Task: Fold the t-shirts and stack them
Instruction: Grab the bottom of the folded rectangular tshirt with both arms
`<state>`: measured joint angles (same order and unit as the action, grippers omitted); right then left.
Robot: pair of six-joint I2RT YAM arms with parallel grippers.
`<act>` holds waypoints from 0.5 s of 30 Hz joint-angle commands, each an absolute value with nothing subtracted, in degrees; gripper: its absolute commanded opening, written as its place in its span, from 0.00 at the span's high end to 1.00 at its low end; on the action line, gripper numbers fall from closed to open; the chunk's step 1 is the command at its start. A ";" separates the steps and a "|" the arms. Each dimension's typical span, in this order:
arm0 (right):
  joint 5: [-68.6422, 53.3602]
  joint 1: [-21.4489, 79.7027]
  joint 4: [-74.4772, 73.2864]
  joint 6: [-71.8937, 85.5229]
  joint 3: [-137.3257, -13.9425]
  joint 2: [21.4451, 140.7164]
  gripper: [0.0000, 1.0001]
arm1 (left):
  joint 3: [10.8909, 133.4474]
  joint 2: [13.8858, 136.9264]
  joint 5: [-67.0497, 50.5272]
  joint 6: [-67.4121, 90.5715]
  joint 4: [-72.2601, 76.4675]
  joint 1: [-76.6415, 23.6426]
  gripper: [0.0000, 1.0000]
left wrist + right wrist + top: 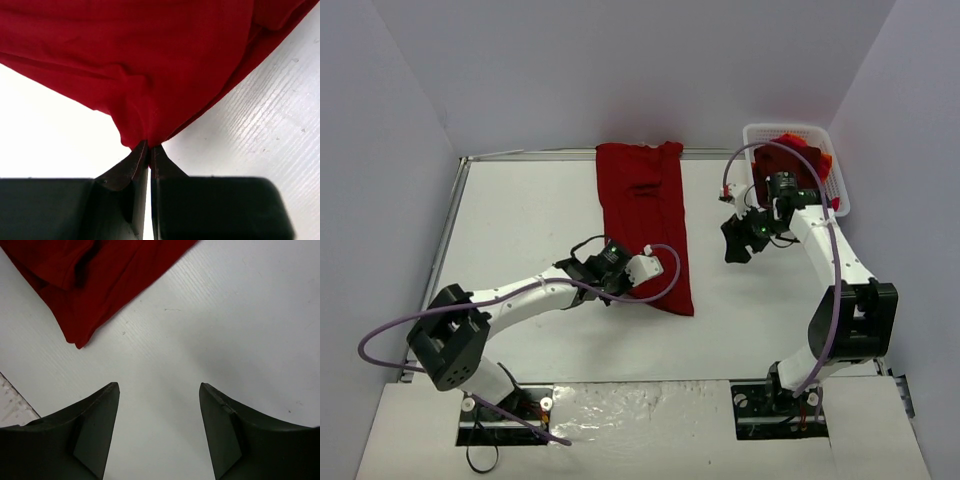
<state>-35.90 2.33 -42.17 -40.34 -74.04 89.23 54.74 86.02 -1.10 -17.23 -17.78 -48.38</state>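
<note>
- Dark red t-shirt [642, 225] is lying as a long folded strip down the middle of the white bench [520, 220], running from the far edge toward the arms.
- Left tool [149, 150] is pinching the shirt's edge, jaws pressed together with a tuck of red cloth bunching up between the tips. In the top view it is sitting at the strip's near left corner.
- Right tool [159, 390] is hanging over bare bench just to the right of the shirt, jaws standing well apart and gripping nothing. A corner of the shirt is showing at the upper left of its wrist view.
- White mesh basket [782, 128] is sitting at the far right corner of the bench, holding more red and red-orange t-shirts [807, 150] bundled inside.
</note>
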 commanded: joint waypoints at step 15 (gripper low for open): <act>-31.47 15.46 -35.87 -49.40 -61.97 85.17 0.39 | 59.94 90.35 -19.23 -12.30 -23.55 -38.95 0.98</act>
